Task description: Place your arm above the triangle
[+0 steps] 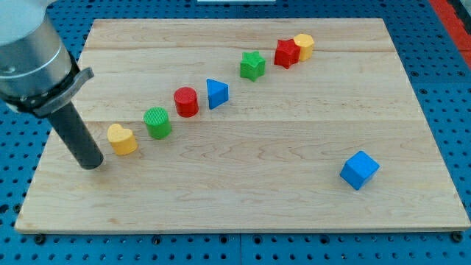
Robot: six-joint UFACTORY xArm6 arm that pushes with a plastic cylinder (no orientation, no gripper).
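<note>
Nearest the view's bottom sits the blue cube [359,169], alone at the lower right of the wooden board [243,199], well apart from everything else.

Left to right: my tip [91,165] rests on the board at the far left, just beside the yellow heart-shaped block [122,139] and slightly below it; whether they touch cannot be told. No jaws exist on this rod, so there is no open or closed state to report. A diagonal row of blocks then climbs toward the view's top right: green cylinder [157,122], red cylinder [186,101], blue triangle [217,93], green star-shaped block [252,65], then a red block [286,53] touching a yellow block [303,46]; the shapes of these last two are unclear.

Task item: the blue triangle lies mid-row, just right of the red cylinder.

Progress, as judged: not achieved. My tip is well apart from the triangle, with three blocks between. Remaining: travel rightward and stop on the triangle's upper side, skirting the row so no block is disturbed.
</note>
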